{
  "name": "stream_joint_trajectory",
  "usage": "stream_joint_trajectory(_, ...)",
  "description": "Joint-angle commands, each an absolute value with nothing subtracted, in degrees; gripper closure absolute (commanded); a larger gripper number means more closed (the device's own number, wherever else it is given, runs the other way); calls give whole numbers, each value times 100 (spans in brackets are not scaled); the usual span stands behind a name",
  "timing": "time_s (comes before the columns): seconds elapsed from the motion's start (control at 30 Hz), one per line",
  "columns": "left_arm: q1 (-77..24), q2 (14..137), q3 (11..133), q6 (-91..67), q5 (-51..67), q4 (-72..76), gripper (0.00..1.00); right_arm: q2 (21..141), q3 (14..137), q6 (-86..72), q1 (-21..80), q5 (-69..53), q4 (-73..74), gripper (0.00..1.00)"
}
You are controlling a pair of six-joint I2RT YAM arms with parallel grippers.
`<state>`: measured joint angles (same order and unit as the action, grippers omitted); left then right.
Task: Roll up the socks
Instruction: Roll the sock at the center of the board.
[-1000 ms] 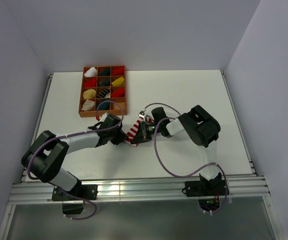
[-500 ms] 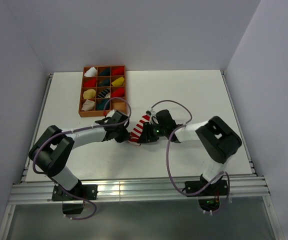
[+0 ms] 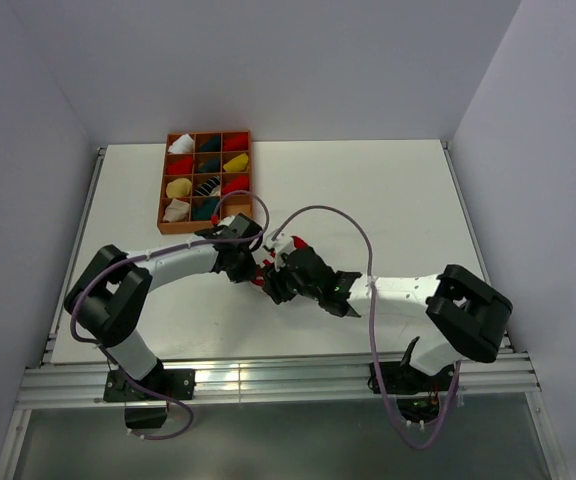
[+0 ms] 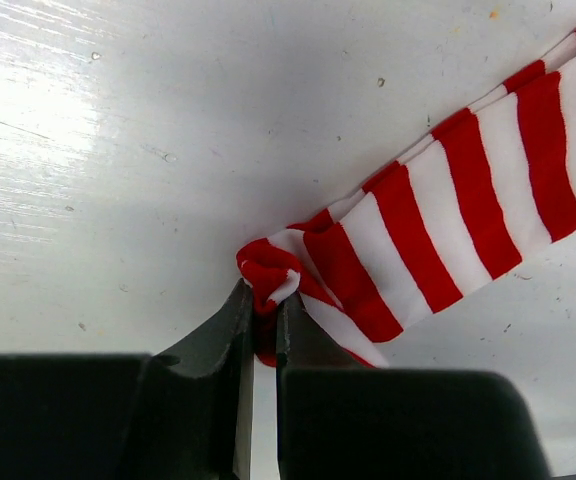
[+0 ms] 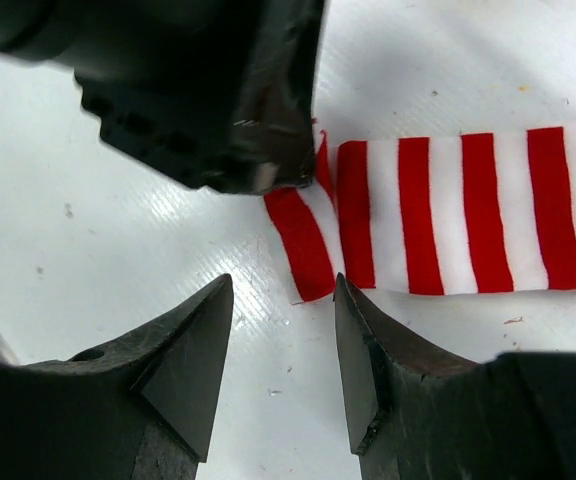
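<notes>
The left gripper (image 4: 264,312) pinches a bunched corner of the red-and-white striped fabric sock (image 4: 448,230); the right gripper (image 5: 281,287), jaws spread, hovers just beside that end.

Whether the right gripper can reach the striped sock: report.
Probably yes: the right gripper is open at the end of the striped sock, nothing between; the left gripper, shut on it, sits close.

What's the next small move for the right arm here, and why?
Probably ease the right gripper forward and close on the near corner of the striped sock: its jaws stand open just short of it, while the left gripper pinches that end.
</notes>
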<state>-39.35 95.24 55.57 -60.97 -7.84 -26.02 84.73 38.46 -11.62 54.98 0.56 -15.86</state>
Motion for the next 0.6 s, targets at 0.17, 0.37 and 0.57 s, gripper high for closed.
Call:
stream_joint_trajectory(0.17, -3946, 9642, 5801, -5836, -800, -2979, 100, 9114, 4271, -352, 6204, 1194, -1881, 48)
stream_joint_trajectory(0.37, -3938, 9650, 5792, -5827, -738, -2953, 100, 9535, 4430, -202, 6433, 1739, -1986, 48)
stream_joint_trajectory(0.57, -3946, 9668, 5739, -5827, -659, -2900, 100, 9668, 4526, -114, 6504, 1960, -2048, 48)
